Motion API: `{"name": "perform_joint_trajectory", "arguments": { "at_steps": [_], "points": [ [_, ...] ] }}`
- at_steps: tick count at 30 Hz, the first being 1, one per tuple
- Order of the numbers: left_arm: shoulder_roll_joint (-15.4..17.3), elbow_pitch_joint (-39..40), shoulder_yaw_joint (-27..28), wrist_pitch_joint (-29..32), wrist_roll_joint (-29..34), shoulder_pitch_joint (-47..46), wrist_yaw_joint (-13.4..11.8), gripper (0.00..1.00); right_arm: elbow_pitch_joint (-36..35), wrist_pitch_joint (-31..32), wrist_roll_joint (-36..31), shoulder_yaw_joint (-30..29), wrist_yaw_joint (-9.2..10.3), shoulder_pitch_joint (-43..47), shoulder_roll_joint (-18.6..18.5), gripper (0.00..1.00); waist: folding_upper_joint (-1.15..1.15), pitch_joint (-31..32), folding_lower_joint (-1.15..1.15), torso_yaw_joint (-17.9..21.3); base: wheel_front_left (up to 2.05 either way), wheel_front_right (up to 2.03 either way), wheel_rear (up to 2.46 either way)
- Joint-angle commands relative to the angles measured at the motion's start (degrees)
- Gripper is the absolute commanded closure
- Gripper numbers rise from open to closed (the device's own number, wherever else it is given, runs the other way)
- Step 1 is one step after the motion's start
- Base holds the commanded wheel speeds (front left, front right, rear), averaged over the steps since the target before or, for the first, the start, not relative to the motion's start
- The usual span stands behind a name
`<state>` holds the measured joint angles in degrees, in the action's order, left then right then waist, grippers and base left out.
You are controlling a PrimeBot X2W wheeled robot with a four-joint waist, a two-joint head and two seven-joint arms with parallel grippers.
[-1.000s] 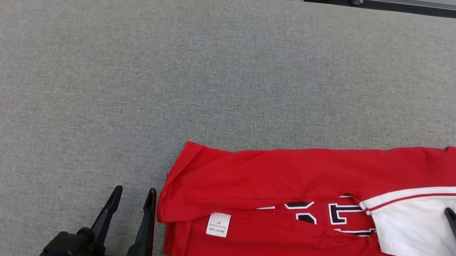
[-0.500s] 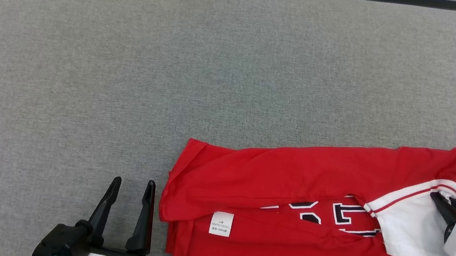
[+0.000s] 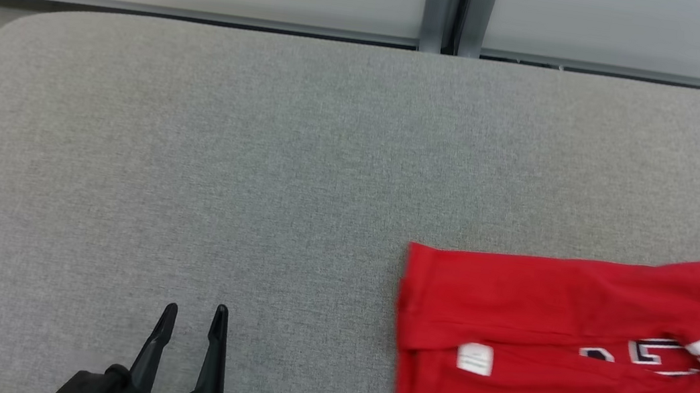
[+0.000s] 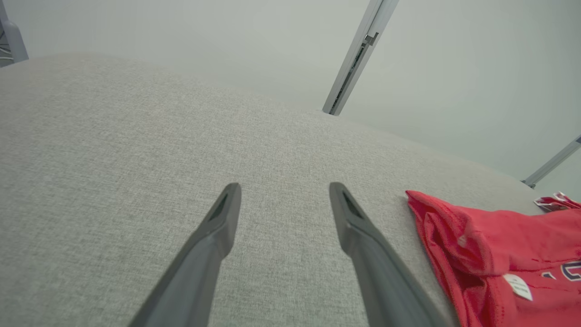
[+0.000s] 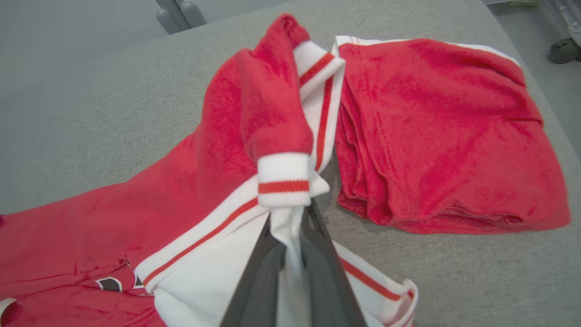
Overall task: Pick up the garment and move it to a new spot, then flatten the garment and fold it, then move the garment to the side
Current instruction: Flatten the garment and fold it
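Garment: red jersey (image 3: 542, 330), folded into a long strip, lies along the near edge of the worktop (image 3: 262, 144), in its right half, with the hem end pointing left and the right end lifted.
Right tool (image 5: 291, 222): pressed together on the white sleeve cloth just below the striped cuff; the cloth bunches up over the tips.
Grip, judged: pinching one end lets the strip be lifted or dragged without opening its folds.
Left tool (image 3: 196, 308): spread and holding nothing, over bare worktop well apart from the hem end. It is probably kept clear so the cloth can travel.
Red pile (image 5: 445, 136): folded cloth just beside the pinched sleeve, near the right edge.
Tag (image 3: 475, 359): white, near the hem; the print is too small to read.
Lettering (image 3: 640, 353): navy and white, partly under a fold, unreadable.
Brand: none seen.
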<state>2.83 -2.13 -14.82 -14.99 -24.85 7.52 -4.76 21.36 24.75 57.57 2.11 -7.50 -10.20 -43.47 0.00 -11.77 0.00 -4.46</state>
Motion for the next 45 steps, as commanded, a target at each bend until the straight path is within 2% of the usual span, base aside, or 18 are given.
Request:
{"name": "perform_joint_trajectory", "arguments": {
  "at_steps": [1, 3, 6, 11, 12, 13, 15, 17, 22, 26, 31, 32, 33, 34, 35, 39, 43, 45],
  "points": [
    [0.17, 0.11, 0.32, -0.25, -0.42, 0.75, -0.24, 0.0, -0.44, 0.52, 0.54, -1.6, 0.01, 1.42, -1.9, 1.0, 0.0, 1.51, 0.0, -0.54, 0.0, 0.0, 0.0],
    [0.16, 0.21, 0.65, -0.25, -0.55, 1.45, -0.29, 0.0, -2.84, 1.84, 1.0, -2.4, 0.0, 3.22, -3.49, 1.0, 0.0, 2.24, 0.0, -0.66, 0.0, 0.0, 0.0],
    [0.17, 0.66, 1.16, -0.25, -0.78, 2.23, -0.5, 0.0, -10.35, 4.0, 2.93, -1.64, -0.05, 4.75, -3.6, 1.0, 0.0, 2.88, 0.0, -0.39, 0.0, 0.0, 0.0],
    [0.17, 0.77, 0.99, -0.25, -1.08, 2.73, -0.45, 0.0, -25.13, 7.24, 5.9, 3.91, -0.04, 4.98, 1.45, 1.0, 0.0, 2.85, 0.0, 0.6, 0.0, 0.0, 0.0],
    [0.16, 0.65, 0.72, -0.25, -0.98, 2.39, -0.29, 0.0, -26.89, 7.81, 5.81, 5.48, -0.04, 4.35, 3.18, 1.0, 0.0, 2.67, 0.0, 0.75, 0.0, 0.0, 0.0],
    [0.16, 0.65, 0.72, -0.25, -0.98, 2.39, -0.29, 0.0, -26.89, 7.81, 5.81, 5.48, -0.04, 4.35, 3.18, 1.0, 0.0, 2.67, 0.0, 0.75, 0.0, 0.0, 0.0],
    [0.18, 0.44, 0.29, -0.25, -0.84, 1.54, -0.21, 0.0, -28.86, 8.02, 4.6, 8.12, -0.04, 2.81, 7.34, 1.0, 0.0, 2.35, 0.0, 1.01, 0.0, 0.0, 0.0],
    [0.17, 0.1, -0.19, -0.25, -0.67, 0.93, -0.18, 0.0, -28.51, 7.86, 2.42, 10.83, -0.04, 1.1, 12.38, 1.0, 0.0, 2.06, 0.0, 1.2, 0.0, 0.0, 0.0],
    [0.18, -0.97, -1.39, -0.25, -0.27, -0.29, -0.2, 0.0, -22.1, 5.98, -4.98, 15.23, -0.04, -2.93, 25.0, 1.0, 0.0, 1.72, 0.0, 1.01, 0.0, 0.0, 0.0],
    [0.17, -1.42, -1.9, -0.25, -0.21, -0.67, -0.51, 0.0, -15.96, 3.98, -10.06, 17.29, -0.04, -4.75, 32.83, 1.0, 0.0, 1.75, 0.0, 0.39, 0.0, 0.0, 0.0],
    [0.16, -1.72, -2.1, -0.25, -0.46, -0.46, -0.39, 0.0, -11.38, 1.54, -13.29, 17.34, -0.05, -5.7, 35.96, 1.0, 0.0, 1.7, 0.0, -0.16, 0.0, 0.0, 0.0],
    [0.17, -1.72, -2.11, -0.25, -0.51, -0.47, -0.41, 0.0, -10.61, 1.05, -13.63, 17.08, -0.05, -5.87, 36.34, 0.97, 0.0, 1.62, 0.0, -0.19, 0.0, 0.0, 0.0],
    [0.17, -1.73, -2.17, -0.25, -0.58, -0.49, -0.45, 0.0, -10.05, 0.56, -14.17, 16.96, -0.05, -6.13, 36.6, 0.76, 0.0, 1.58, 0.0, -0.22, 0.0, 0.0, 0.0],
    [0.17, -1.74, -2.24, -0.25, -0.63, -0.48, -0.5, 0.0, -9.86, -0.05, -14.35, 17.04, -0.05, -6.3, 36.91, 0.41, 0.0, 1.59, 0.0, -0.23, 0.0, 0.0, 0.0],
    [0.17, -1.76, -2.29, -0.25, -0.67, -0.43, -0.53, 0.0, -9.59, -0.59, -14.2, 16.93, -0.05, -6.33, 37.27, 0.0, 0.0, 1.63, 0.0, -0.22, 0.0, 0.0, 0.0],
    [0.17, -2.21, -2.1, -0.25, -0.31, 0.48, -0.5, 0.0, -11.83, -3.97, -14.3, 16.61, -0.04, -5.46, 37.41, 0.0, 0.0, 2.6, 0.0, 0.04, 0.0, 0.0, 0.0],
    [0.17, -2.29, -0.97, -0.25, 0.13, 2.03, -0.48, 0.0, -18.41, -7.99, -14.18, 15.7, -0.04, -1.42, 34.88, 0.0, 0.0, 4.76, 0.0, 0.83, 0.0, 0.0, 0.0],
    [0.16, -2.01, -0.2, -0.25, 0.14, 2.93, -0.66, 0.0, -21.77, -10.24, -15.41, 14.13, -0.04, 1.23, 32.5, 0.0, 0.0, 5.91, 0.0, 1.59, 0.0, 0.0, 0.0]
  ]
}}
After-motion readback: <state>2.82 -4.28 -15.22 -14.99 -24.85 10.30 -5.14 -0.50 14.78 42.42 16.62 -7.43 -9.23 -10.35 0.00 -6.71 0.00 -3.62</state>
